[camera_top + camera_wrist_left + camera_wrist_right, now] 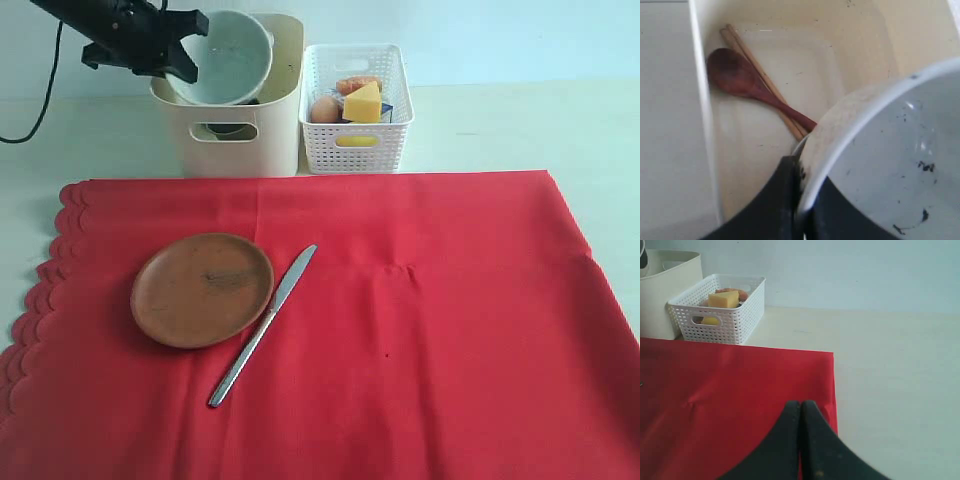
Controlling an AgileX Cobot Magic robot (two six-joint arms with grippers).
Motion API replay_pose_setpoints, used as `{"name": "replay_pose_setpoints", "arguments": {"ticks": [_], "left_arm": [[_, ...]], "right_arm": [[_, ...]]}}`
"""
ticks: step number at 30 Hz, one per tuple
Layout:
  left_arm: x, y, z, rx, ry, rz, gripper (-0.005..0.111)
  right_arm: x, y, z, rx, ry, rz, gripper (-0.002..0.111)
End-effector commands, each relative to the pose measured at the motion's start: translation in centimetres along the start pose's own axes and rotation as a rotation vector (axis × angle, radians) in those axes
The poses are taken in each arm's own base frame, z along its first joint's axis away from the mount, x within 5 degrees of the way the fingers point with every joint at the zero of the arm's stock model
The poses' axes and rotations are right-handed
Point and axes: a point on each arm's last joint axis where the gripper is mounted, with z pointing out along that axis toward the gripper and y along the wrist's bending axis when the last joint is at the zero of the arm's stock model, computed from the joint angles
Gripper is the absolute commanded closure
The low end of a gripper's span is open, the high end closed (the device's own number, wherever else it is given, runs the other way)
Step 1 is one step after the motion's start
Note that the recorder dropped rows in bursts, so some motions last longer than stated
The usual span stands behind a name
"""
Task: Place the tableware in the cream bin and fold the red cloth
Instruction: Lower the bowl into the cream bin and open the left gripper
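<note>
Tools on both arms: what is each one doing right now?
Left tool: closed on the pale bowl, over the cream bin.
Right tool: closed, holding nothing.

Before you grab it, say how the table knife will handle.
The table knife looks stiff, polished steel, so probably slippery. It lies flat on the red cloth, likely hard to get under; pushing may wrinkle the fabric.

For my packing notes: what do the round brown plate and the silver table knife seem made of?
Round brown plate: perhaps wood or matte ceramic; dull surface with dark scuffs. Silver table knife: metal, likely polished steel; bright grey sheen.
</note>
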Motion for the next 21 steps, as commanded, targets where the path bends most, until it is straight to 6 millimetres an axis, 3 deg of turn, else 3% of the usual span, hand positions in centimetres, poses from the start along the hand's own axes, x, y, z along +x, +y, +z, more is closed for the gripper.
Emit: {"name": "replay_pose_setpoints", "arguments": {"ticks": [1,7,16,21], "left_arm": [[0.2,0.1,0.6,0.028,0.025,-0.035,0.106],[0.5,0.5,1.5,0.023,0.031,-0.043,0.103],[-0.5,0.1,0.7,0.027,-0.009,-0.026,0.057],[-1.7,-0.8,-1.2,0.034,-0.061,-0.003,0.050]], "right_arm": [[0.0,0.0,0.0,0.005,-0.012,0.001,0.108],[0.0,0.0,0.0,0.005,-0.012,0.001,0.108],[0.0,0.0,0.0,0.005,-0.012,0.001,0.108],[0.0,0.0,0.0,0.005,-0.012,0.001,0.108]]}}
